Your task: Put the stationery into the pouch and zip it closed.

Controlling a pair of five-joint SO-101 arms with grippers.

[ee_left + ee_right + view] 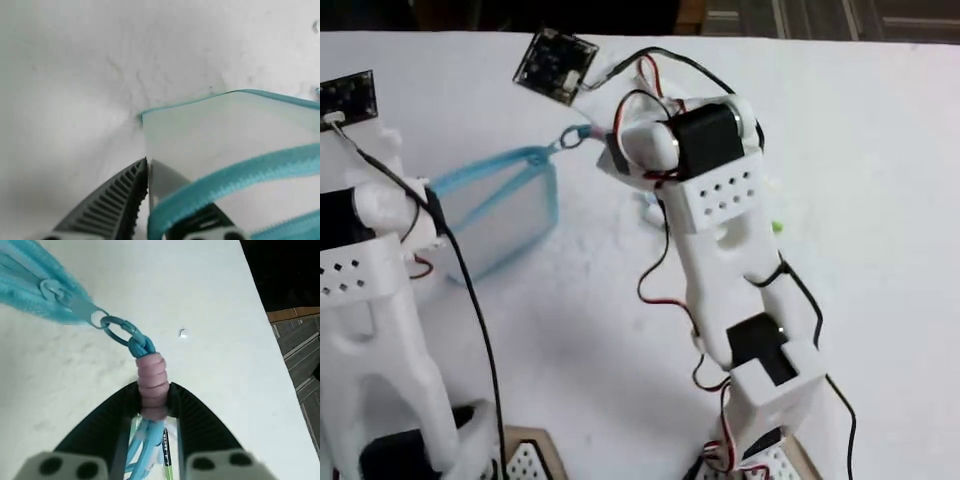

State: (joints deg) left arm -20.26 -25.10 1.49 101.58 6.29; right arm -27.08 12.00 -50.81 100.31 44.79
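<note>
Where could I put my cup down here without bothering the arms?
The widest bare stretch of table lies beyond the right arm, out to the table's edge. A smaller patch sits between it and the left arm, on the near side of the pouch. It is crowded where the right gripper holds the zip pull and the left gripper pinches the pouch.

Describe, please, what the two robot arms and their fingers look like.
Both the left arm and right arm are white plastic shells with rows of small round holes, black motor blocks, and thin red and black cables looping alongside. The left fingers are dark grey and ribbed; the right fingers black.
</note>
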